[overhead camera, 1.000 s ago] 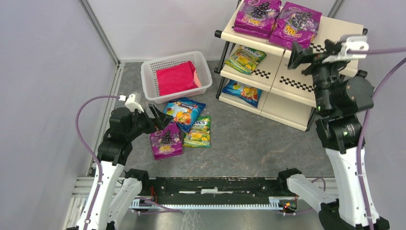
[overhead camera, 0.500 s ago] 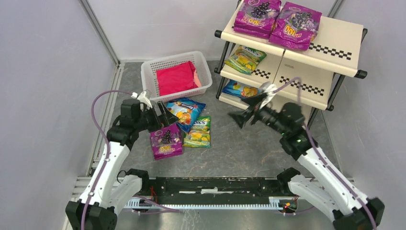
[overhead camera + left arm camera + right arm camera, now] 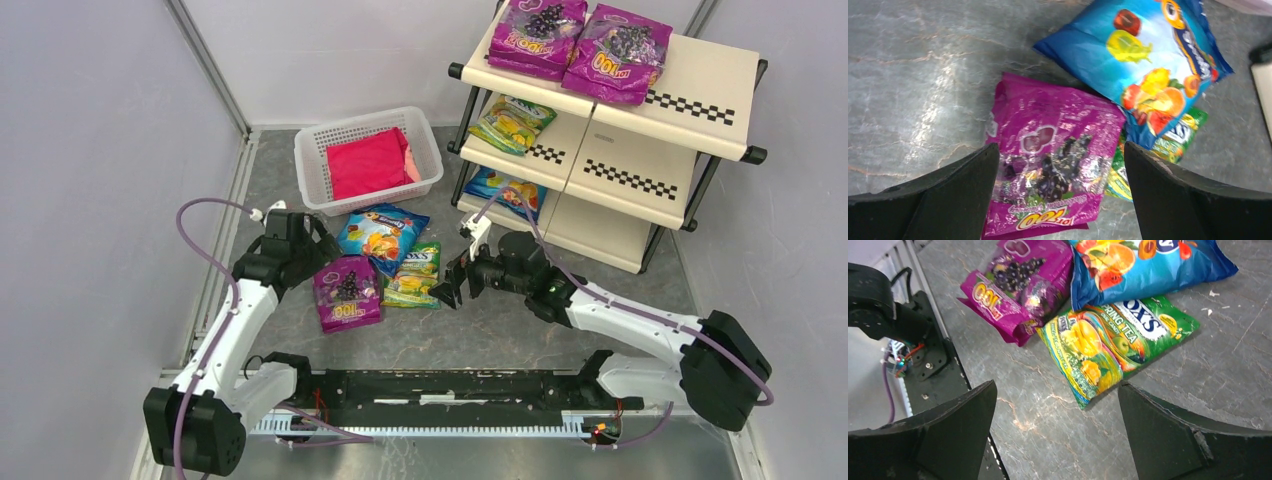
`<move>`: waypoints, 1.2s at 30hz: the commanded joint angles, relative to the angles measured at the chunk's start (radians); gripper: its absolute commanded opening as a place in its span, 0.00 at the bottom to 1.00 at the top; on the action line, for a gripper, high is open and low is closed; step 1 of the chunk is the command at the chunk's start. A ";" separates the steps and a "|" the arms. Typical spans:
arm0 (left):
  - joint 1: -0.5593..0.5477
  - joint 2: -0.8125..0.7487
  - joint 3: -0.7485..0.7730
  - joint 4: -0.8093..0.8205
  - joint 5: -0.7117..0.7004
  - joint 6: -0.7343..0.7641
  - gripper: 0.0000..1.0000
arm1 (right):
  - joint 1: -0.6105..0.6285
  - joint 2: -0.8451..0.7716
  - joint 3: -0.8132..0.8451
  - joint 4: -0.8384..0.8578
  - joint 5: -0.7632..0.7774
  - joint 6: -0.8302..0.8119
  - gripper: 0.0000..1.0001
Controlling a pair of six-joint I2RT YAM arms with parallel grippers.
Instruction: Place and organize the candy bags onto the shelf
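Candy bags, top view: three on the table, four on the shelf (two purple, one green, one blue); basket holds one pink cloth. Left wrist: my left gripper apart over the purple bag. Right wrist: my right gripper apart by the green bag.

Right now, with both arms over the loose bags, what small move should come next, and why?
Probably lower the right fingers around the green lemon bag: they are open and near it, and it lies flat, mostly uncovered. The left fingers are open above the purple grape bag.
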 commanded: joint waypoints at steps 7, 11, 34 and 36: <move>0.007 -0.036 -0.175 -0.009 -0.064 -0.251 0.99 | 0.004 -0.010 -0.025 -0.014 0.059 -0.157 0.98; 0.006 -0.083 -0.246 0.020 0.035 -0.298 0.89 | 0.004 0.002 -0.014 -0.044 0.076 -0.214 0.98; 0.002 -0.165 -0.131 -0.046 0.235 -0.172 0.07 | 0.100 0.167 0.096 -0.030 0.068 -0.250 0.98; 0.002 -0.188 -0.094 -0.081 0.247 -0.149 0.07 | 0.171 0.193 0.138 -0.024 0.126 -0.288 0.98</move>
